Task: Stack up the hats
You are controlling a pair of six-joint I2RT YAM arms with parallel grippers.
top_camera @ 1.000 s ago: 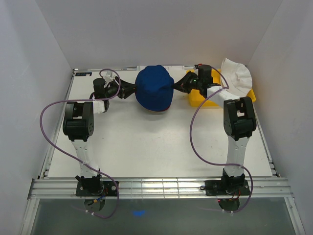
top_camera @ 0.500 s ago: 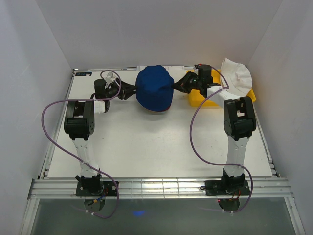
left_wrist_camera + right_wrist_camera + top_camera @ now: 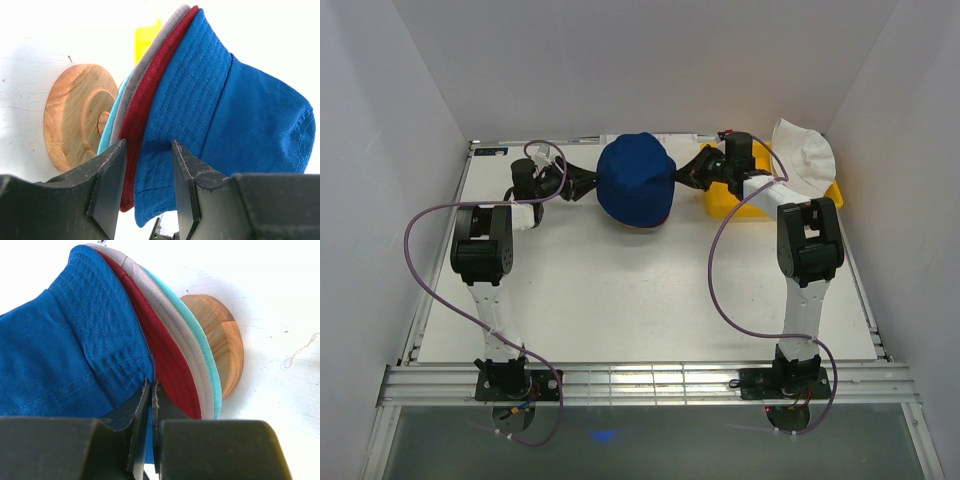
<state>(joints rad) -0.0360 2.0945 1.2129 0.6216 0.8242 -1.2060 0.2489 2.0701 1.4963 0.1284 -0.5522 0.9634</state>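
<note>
A blue hat tops a stack on a wooden stand at the back middle of the table. Under it lie a dark red hat, a grey hat and a teal hat. My left gripper is at the stack's left side, open, its fingers straddling the blue hat's brim edge. On the right side, my right gripper is shut on the blue hat's brim. A white hat rests at the back right.
A yellow tray stands at the back right under the white hat, close behind the right arm's wrist. White walls close in the table on the left, back and right. Purple cables loop from both arms over the table.
</note>
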